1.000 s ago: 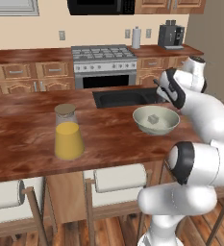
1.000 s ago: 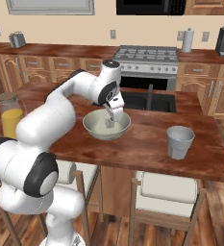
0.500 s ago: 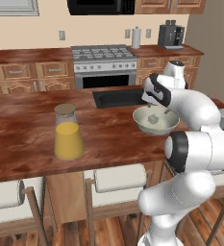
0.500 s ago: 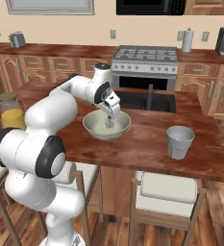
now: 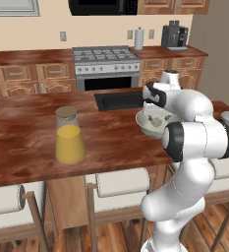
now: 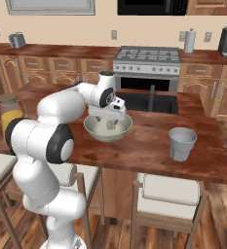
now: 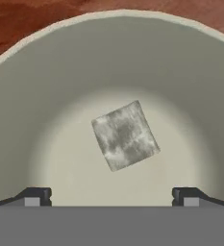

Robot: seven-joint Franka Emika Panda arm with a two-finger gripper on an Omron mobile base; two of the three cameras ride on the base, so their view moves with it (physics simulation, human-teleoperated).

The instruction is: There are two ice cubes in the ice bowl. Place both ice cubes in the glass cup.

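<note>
The hand view looks straight down into the ice bowl [image 7: 46,96], where one ice cube [image 7: 125,135] lies on the pale floor, a mottled whitish-grey square turned a little off the axis of the picture. The gripper [image 7: 111,197] has its jaws spread wide and nothing between them; the cube sits at 12 o'clock of their midpoint, apart from both fingertips [image 7: 36,196].

The right base view shows what the hand view cannot: the bowl [image 6: 108,131] stands on the dark wooden island counter [image 6: 149,146], and the glass cup [image 6: 182,144], a short grey tumbler, stands well apart at its 3 o'clock. The gripper [image 6: 110,121] hangs low over the bowl.

In the left base view a cork-lidded carafe of orange juice [image 5: 69,137] stands at 9 o'clock of the bowl [image 5: 153,124].
</note>
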